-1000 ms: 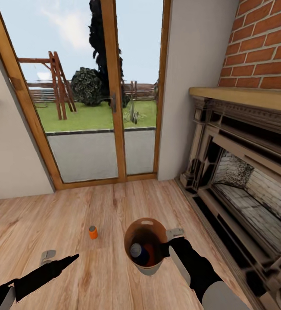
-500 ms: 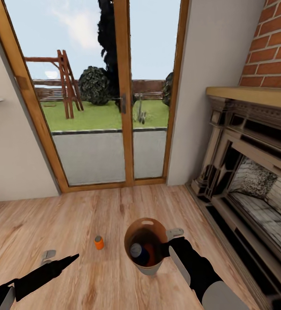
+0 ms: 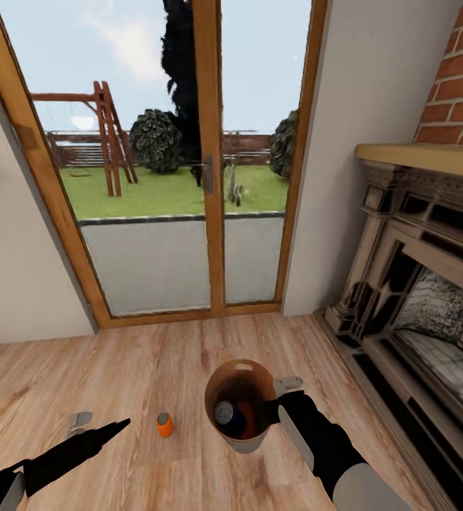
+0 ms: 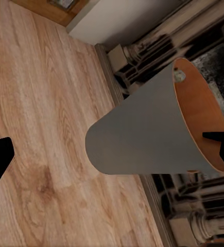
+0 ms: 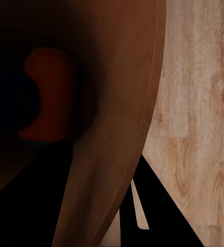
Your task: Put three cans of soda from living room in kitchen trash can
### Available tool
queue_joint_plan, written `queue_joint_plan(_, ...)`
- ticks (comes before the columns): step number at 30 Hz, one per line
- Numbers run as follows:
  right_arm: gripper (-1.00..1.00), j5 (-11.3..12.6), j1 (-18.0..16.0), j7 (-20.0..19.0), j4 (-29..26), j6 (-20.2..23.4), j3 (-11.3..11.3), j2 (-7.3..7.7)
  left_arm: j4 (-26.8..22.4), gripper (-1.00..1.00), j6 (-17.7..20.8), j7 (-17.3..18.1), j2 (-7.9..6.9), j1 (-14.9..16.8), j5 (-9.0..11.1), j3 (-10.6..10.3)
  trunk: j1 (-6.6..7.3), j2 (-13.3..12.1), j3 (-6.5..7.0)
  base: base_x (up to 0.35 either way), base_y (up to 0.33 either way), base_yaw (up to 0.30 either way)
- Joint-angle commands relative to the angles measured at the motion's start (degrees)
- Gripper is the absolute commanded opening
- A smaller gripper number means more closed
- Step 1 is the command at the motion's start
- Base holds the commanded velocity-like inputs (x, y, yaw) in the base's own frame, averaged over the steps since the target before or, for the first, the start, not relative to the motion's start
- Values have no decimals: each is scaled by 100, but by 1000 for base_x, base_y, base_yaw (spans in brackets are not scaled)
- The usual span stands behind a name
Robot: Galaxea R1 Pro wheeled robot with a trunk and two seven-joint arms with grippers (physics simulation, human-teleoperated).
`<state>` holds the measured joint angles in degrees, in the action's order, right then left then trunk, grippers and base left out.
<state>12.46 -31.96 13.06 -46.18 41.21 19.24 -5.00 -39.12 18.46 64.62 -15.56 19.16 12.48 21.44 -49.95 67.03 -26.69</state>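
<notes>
Pale wood floor (image 3: 153, 362) runs to glass doors (image 3: 182, 163). At lower centre the right claw (image 3: 278, 408) clamps the tash can (image 3: 249, 443) rim; blue can (image 3: 224, 414) and orange can (image 3: 247, 411) sit half-shadowed inside. Third can (image 3: 164, 424) stands on the floor. Left claw (image 3: 100, 429): spread unclear.

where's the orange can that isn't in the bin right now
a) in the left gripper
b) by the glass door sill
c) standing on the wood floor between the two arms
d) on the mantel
c: the orange can stands upright on the floor, left of the bin and apart from the left gripper.
</notes>
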Motion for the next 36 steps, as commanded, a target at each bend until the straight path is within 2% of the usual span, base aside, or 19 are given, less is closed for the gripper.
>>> queue_joint_plan(1,-100,19,-3,1,-5,-10,1,-1,1,100,0,-1,0,0,0,0,0,0,1,345,96,0)
queue_joint_plan(19,-100,19,-3,-5,-5,-8,1,-1,1,100,0,1,0,0,0,0,0,0,1,342,84,0)
queue_joint_plan(36,-100,19,-3,-14,-5,-9,116,-1,1,100,0,0,0,0,0,9,0,0,1,187,3,0)
